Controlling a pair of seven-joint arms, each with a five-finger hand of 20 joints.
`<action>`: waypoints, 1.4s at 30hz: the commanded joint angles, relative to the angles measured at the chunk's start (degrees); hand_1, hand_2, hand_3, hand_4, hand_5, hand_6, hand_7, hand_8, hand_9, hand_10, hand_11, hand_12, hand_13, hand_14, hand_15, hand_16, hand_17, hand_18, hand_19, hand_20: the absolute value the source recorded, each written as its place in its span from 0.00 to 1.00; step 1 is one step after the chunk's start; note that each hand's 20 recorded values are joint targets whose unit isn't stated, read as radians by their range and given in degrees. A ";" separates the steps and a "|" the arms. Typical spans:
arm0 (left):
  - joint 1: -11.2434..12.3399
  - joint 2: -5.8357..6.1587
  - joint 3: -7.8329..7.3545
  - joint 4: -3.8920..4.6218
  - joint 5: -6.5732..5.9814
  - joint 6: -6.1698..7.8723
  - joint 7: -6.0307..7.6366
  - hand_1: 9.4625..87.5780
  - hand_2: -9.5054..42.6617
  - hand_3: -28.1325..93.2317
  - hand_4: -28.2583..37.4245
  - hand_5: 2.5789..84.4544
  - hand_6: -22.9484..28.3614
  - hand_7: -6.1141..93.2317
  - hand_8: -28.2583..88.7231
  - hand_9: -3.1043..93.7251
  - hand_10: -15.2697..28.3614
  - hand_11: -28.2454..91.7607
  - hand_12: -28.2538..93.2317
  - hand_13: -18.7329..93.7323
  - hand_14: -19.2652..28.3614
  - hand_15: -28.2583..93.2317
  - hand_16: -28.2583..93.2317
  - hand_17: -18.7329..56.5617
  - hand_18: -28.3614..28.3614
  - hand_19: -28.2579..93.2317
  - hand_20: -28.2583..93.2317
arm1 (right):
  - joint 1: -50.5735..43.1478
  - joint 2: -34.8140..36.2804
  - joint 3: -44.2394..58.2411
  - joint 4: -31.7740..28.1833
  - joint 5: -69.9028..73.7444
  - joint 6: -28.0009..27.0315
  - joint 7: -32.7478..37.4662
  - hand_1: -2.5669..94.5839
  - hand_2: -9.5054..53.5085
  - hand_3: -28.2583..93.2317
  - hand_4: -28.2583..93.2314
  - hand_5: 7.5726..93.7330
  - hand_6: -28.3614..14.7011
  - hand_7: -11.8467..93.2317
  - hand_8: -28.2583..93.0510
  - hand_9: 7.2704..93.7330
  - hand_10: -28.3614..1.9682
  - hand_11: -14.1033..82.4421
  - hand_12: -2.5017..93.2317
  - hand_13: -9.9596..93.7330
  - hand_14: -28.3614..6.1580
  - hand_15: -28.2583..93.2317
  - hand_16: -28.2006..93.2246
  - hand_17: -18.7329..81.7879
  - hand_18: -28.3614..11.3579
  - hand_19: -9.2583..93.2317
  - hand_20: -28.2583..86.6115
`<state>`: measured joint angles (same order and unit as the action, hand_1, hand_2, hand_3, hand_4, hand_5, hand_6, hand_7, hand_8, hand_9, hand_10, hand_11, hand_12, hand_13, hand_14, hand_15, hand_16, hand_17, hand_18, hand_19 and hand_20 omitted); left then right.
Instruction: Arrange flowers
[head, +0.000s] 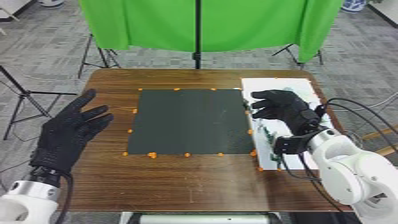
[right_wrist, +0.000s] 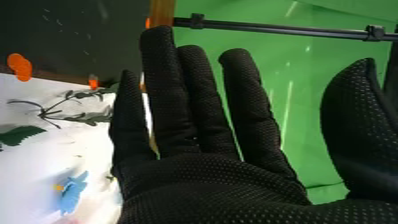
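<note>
To the right of the dark mat, a white sheet bears a leafy stem and a blue flower. Over it, the right hand has straight, empty fingers; left of the mat, the left hand's are spread, holding nothing.

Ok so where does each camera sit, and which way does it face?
Head view: on the robot's head, facing forward and down at the table; the left hand and right hand come in from the bottom edge.
Right wrist view: on the right wrist, looking out past that hand's palm and fingers, with a blue flower beyond.
Both share: the right hand, white sheet, dark mat, green cloth.
</note>
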<state>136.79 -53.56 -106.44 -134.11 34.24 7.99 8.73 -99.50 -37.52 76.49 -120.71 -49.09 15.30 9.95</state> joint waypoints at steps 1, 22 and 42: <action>0.81 0.00 0.25 0.01 -0.56 1.04 0.09 0.19 0.27 0.86 0.12 0.31 0.55 0.22 0.15 0.34 0.79 0.43 0.34 0.36 0.97 0.61 0.19 0.08 0.95 0.63 0.30 | -0.31 -0.32 0.20 -0.72 -2.06 0.72 0.73 0.22 0.25 0.91 0.02 0.50 0.54 0.32 0.11 0.49 0.30 0.35 0.18 0.52 0.32 0.64 0.33 0.23 0.18 0.62 0.41; 6.27 0.55 -2.64 -3.07 -0.55 3.15 5.05 0.19 0.28 0.86 0.13 0.32 0.56 0.23 0.15 0.34 0.80 0.45 0.34 0.36 0.97 0.63 0.18 0.09 0.95 0.64 0.30 | -5.44 0.28 4.58 -5.48 -19.11 1.33 11.99 0.24 0.20 0.91 0.03 0.49 0.54 0.31 0.11 0.51 0.31 0.35 0.18 0.56 0.32 0.68 0.32 0.31 0.12 0.72 0.44; 6.50 1.72 -3.56 -3.06 -1.59 4.03 5.37 0.19 0.28 0.86 0.13 0.33 0.58 0.23 0.15 0.35 0.81 0.46 0.34 0.36 0.98 0.64 0.17 0.09 0.95 0.65 0.30 | -7.58 2.29 1.72 -11.70 -48.89 -2.18 42.49 0.30 0.12 0.83 0.05 0.58 0.47 0.29 0.14 0.70 0.28 0.48 0.21 0.72 0.37 0.79 0.33 0.50 0.07 0.99 0.30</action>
<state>142.77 -51.97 -109.90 -137.31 32.99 11.72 14.34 -108.20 -36.40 81.81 -131.47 -91.75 15.53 45.57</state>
